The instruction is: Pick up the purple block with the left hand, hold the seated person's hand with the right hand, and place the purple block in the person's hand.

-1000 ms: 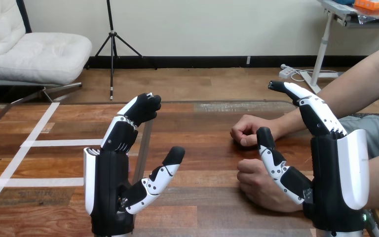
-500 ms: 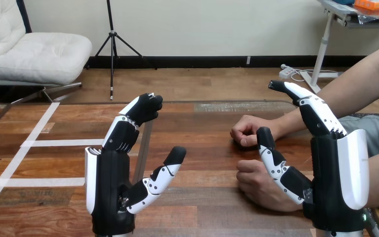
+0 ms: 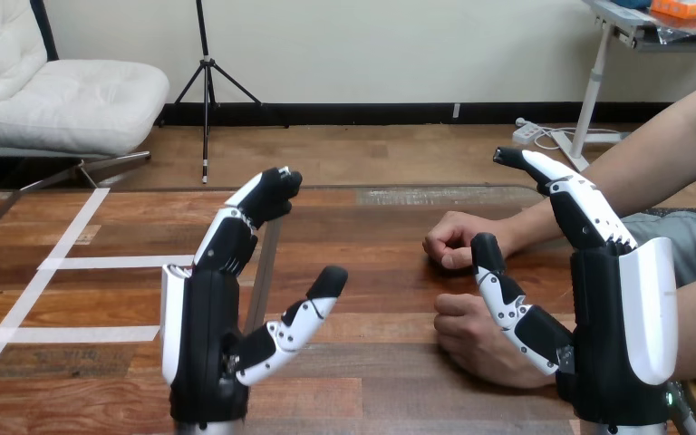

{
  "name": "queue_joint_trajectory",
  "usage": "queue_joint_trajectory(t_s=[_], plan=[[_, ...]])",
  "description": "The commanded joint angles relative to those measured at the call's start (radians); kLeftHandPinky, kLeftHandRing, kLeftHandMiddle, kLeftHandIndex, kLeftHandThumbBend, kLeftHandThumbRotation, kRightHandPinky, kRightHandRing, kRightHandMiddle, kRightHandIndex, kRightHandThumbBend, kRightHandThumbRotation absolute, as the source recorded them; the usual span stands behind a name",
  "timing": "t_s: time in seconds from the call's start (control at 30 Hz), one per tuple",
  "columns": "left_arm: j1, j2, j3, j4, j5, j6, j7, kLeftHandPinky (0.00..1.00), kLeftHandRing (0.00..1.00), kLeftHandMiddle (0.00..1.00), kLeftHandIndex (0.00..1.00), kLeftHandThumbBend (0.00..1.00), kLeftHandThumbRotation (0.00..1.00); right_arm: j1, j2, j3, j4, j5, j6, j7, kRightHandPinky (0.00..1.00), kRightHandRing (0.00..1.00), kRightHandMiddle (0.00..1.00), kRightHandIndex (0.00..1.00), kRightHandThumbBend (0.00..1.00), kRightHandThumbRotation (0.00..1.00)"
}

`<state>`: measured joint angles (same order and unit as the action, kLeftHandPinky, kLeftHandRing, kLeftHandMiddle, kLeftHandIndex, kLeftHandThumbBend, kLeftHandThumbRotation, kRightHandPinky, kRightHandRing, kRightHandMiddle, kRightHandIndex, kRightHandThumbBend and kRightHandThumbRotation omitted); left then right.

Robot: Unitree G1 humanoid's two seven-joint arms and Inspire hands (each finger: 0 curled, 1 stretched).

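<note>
Purple block: you cannot tell where it lies. Your left hand (image 3: 201, 349) stands raised over the table's (image 3: 381, 272) near edge, left of centre, fingers relaxed and half-bent, grasping nothing. Open wood runs up the middle to the far edge. Toward the right edge rest the person's farther hand (image 3: 451, 241) and the person's nearer hand (image 3: 471, 343), both fisted. Your right hand (image 3: 612, 335), fingers straight and released, stands just beside the nearer one.

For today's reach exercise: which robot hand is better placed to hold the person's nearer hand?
Right. The open black-and-white right hand stands beside the person's nearer hand; the left hand is well apart.
</note>
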<state>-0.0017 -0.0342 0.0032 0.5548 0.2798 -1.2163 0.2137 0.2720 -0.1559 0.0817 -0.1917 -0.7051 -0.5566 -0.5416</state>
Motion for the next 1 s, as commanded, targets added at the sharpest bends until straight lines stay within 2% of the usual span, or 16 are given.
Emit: queue_joint_trajectory(t_s=[0.0, 0.07, 0.2, 0.27, 0.4, 0.57, 0.7, 0.97], plan=[[-0.072, 0.076, 0.039, -0.090, 0.008, 0.057, -0.018, 0.80, 0.82, 0.82, 0.81, 0.64, 0.22, -0.024, 0.005, -0.011, -0.035, 0.006, -0.006, -0.001, 0.74, 0.81, 0.80, 0.78, 0.31, 0.00], [-0.079, 0.095, 0.055, -0.103, 0.027, 0.077, -0.019, 0.81, 0.83, 0.82, 0.81, 0.65, 0.22, -0.024, 0.005, -0.010, -0.033, 0.005, -0.006, -0.002, 0.74, 0.81, 0.80, 0.78, 0.31, 0.00], [-0.080, 0.141, 0.097, -0.164, 0.097, 0.168, -0.008, 0.83, 0.85, 0.84, 0.82, 0.67, 0.24, -0.024, 0.007, -0.009, -0.031, 0.005, -0.005, -0.003, 0.74, 0.81, 0.80, 0.78, 0.31, 0.00], [-0.079, 0.156, 0.106, -0.184, 0.115, 0.203, -0.003, 0.83, 0.85, 0.85, 0.82, 0.67, 0.26, -0.024, 0.008, -0.008, -0.030, 0.007, -0.004, -0.003, 0.74, 0.81, 0.80, 0.78, 0.31, 0.00], [-0.075, 0.193, 0.132, -0.248, 0.178, 0.319, 0.013, 0.82, 0.85, 0.85, 0.82, 0.68, 0.29, -0.022, 0.010, -0.007, -0.029, 0.003, -0.001, -0.003, 0.74, 0.81, 0.80, 0.78, 0.31, 0.00], [-0.079, 0.235, 0.138, -0.290, 0.217, 0.415, 0.018, 0.80, 0.84, 0.85, 0.81, 0.70, 0.31, -0.022, 0.011, -0.008, -0.027, -0.006, 0.001, -0.009, 0.74, 0.81, 0.80, 0.78, 0.32, 0.00], [-0.090, 0.270, 0.137, -0.308, 0.220, 0.485, 0.001, 0.79, 0.84, 0.85, 0.81, 0.70, 0.31, -0.022, 0.011, -0.007, -0.024, 0.000, -0.003, -0.007, 0.74, 0.81, 0.80, 0.78, 0.32, 0.00], [-0.108, 0.335, 0.127, -0.327, 0.238, 0.570, -0.004, 0.77, 0.84, 0.85, 0.81, 0.69, 0.28, -0.018, 0.013, -0.009, -0.024, 0.002, 0.003, -0.006, 0.74, 0.81, 0.80, 0.78, 0.32, 0.00]])
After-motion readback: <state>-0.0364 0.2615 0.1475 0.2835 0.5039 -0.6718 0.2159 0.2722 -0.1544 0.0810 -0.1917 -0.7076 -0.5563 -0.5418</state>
